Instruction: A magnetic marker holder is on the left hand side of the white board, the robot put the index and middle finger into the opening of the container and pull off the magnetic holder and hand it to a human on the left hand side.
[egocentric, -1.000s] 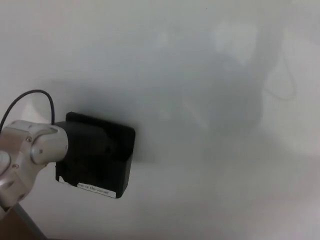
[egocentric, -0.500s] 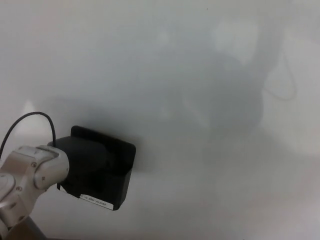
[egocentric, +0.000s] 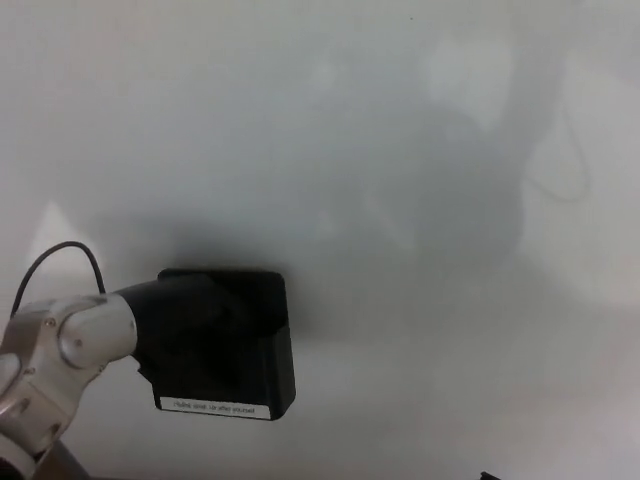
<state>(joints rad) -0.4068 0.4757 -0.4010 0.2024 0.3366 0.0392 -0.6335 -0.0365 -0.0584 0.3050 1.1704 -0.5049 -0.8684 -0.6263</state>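
Magnetic marker holder (egocentric: 225, 345), a black boxy container, sits in the lower left of the frame against the whiteboard (egocentric: 400, 150). A narrow white label strip (egocentric: 214, 407) runs along its bottom front edge; there is small dark print on it, too blurred to read. No brand is legible anywhere. The holder looks roughly square-fronted, its edges close to level with the frame, the label strip running horizontal, the top edge facing the upper part of the frame. Its opening is not clearly visible, and its contents cannot be told, as the interior is dark and hidden.

The left robot hand (egocentric: 165, 310) comes in from the lower left, black and merging with the black of the holder at its upper left side; it touches or overlaps the holder there. Whether the fingers are inside the opening, closed or apart cannot be told, being black on black. The silver wrist joint (egocentric: 70, 345) sits just left of the holder, with a thin black cable (egocentric: 60, 252) looping above it. The right robot hand is not visible.

The whiteboard fills the rest of the frame, plain grey-white with faint soft shadows in the upper right
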